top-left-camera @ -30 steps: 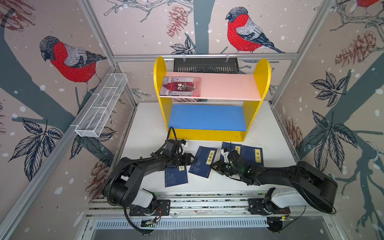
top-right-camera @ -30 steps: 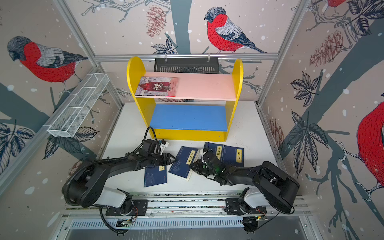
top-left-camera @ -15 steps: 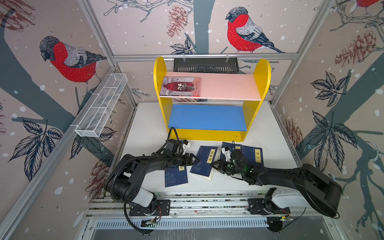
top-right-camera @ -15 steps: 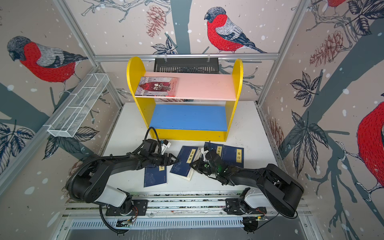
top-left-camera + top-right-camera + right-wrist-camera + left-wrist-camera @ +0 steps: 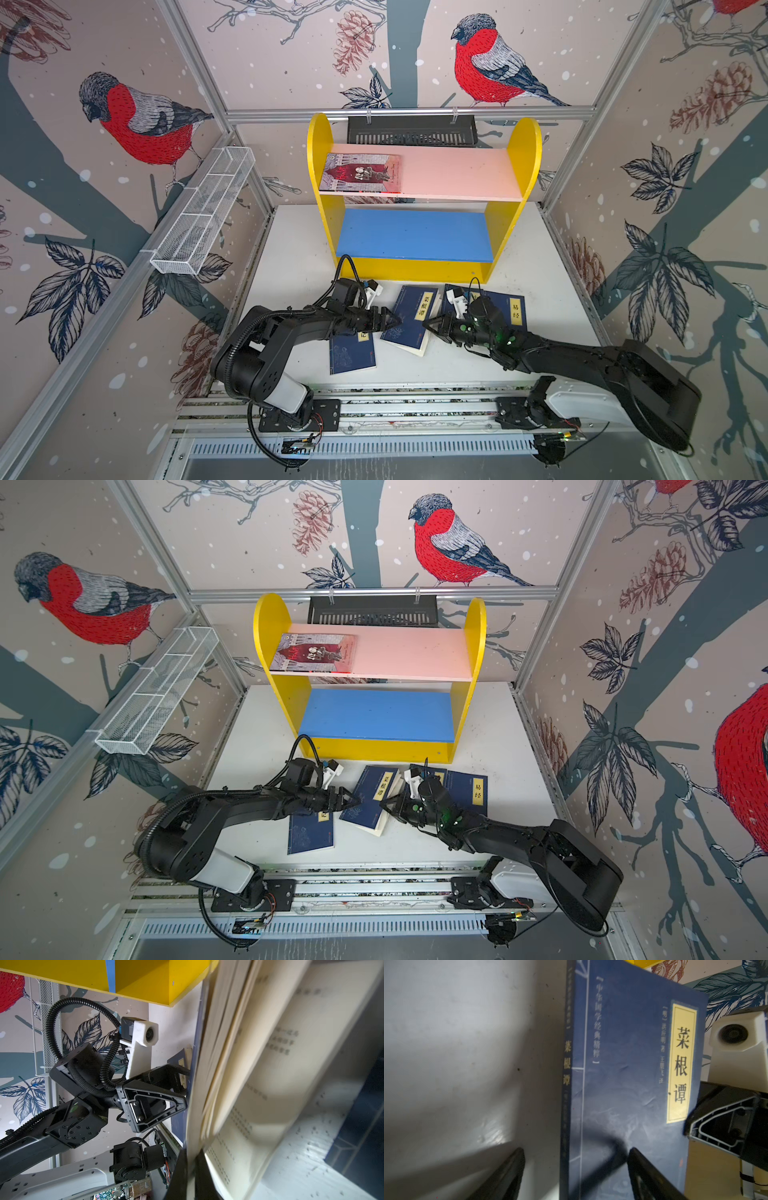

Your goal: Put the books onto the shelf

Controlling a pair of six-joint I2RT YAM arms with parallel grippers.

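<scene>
Books number five: four navy books (image 5: 352, 354) and one grey-and-red book (image 5: 360, 173). There is one shelf (image 5: 528, 153) with two boards, a pink board (image 5: 457, 174) and a blue board (image 5: 415, 235). There are also one wire basket (image 5: 203, 212), one black tray (image 5: 411, 131) and two arms (image 5: 291, 328).

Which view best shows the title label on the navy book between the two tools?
The left wrist view: the title label is close, large, its characters readable. Both top views show it as a small yellow strip. The right wrist view shows only fanned pages of the navy book.
</scene>
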